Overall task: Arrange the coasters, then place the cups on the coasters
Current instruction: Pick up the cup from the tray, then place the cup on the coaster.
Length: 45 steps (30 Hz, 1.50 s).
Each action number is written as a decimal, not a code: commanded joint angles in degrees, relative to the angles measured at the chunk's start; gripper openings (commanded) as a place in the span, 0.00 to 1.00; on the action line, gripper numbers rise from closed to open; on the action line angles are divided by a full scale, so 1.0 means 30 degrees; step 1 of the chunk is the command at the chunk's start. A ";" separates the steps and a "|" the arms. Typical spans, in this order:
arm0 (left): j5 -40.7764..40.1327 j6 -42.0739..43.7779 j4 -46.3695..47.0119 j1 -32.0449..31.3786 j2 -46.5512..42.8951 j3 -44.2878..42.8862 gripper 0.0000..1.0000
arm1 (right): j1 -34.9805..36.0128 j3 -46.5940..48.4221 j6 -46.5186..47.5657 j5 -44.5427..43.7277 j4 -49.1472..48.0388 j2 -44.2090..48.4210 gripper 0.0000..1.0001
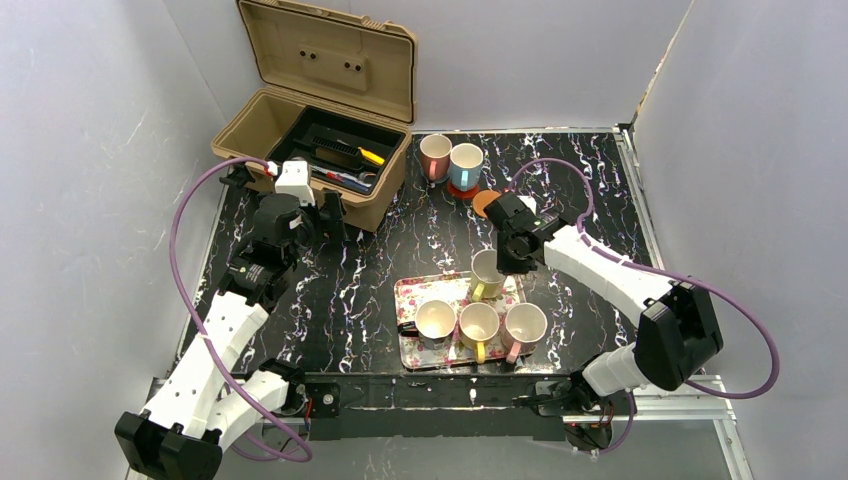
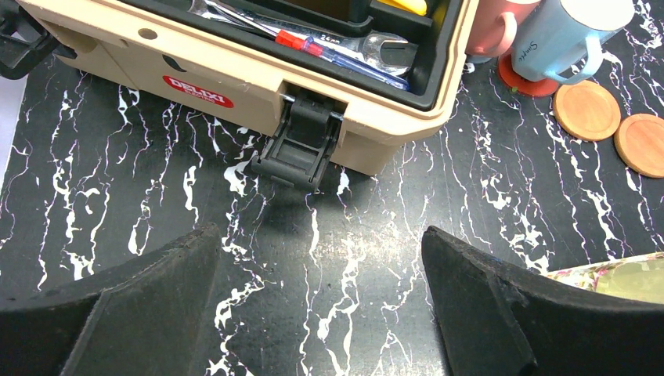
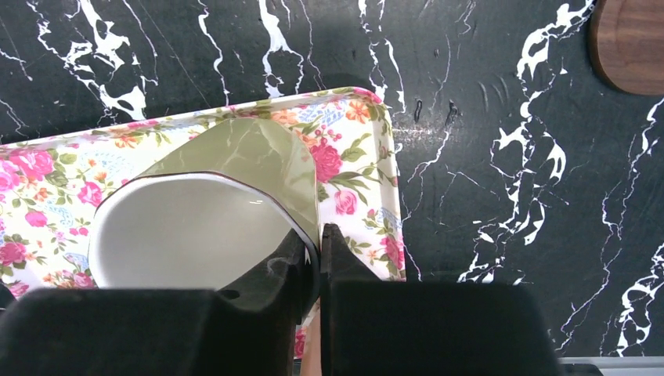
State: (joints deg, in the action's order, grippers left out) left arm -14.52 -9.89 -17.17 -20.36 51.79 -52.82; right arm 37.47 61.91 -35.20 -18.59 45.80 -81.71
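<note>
My right fingers (image 3: 338,262) clenched the rim of the yellow cup (image 3: 188,235) at the floral tray (image 3: 356,196) corner. Thin one-wall pinch: cup could tilt or slip when lifted. My left fingers (image 2: 156,305) hung splayed, empty, by the toolbox (image 2: 235,78). Bare coasters (image 2: 587,110) lay beyond.

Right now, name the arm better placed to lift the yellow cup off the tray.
Right. The right end effector pinches the rim of the yellow cup on the tray. The left end effector hangs open by the toolbox, away from it.
</note>
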 commanded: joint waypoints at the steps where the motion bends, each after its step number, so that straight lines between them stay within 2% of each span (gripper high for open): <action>1: -0.0143 -0.0003 -0.0163 0.0047 -0.0140 0.0140 0.98 | -0.0124 0.0038 -0.0144 0.0406 -0.0415 -0.0066 0.08; 3: -0.0139 -0.0006 -0.0171 0.0051 -0.0125 0.0131 0.98 | -0.0126 0.0186 0.0051 0.0348 -0.0414 0.0198 0.01; 11: -0.0217 0.0018 -0.0141 0.0035 -0.0082 0.0174 0.98 | -0.0111 0.2178 0.2024 -0.0623 -0.0061 0.0983 0.01; 19: -0.0347 0.0022 -0.0134 0.0044 -0.0158 0.0181 0.98 | -0.0595 0.5514 0.4183 -0.1807 0.0741 -0.0064 0.01; 34: -0.0348 0.0048 -0.0123 0.0042 -0.0175 0.0174 0.98 | -0.4621 1.0205 0.8413 0.2074 -0.1572 -0.5028 0.01; 45: -0.0190 0.0045 -0.0111 0.0049 -0.0045 0.0132 0.98 | -0.6181 1.3235 0.9364 0.3473 -0.2228 -0.8858 0.01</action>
State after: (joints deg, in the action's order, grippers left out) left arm -14.57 -9.87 -17.15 -20.36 51.79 -52.82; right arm 20.18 96.27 -8.73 -10.79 43.44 -107.33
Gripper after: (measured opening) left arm 0.982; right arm 0.135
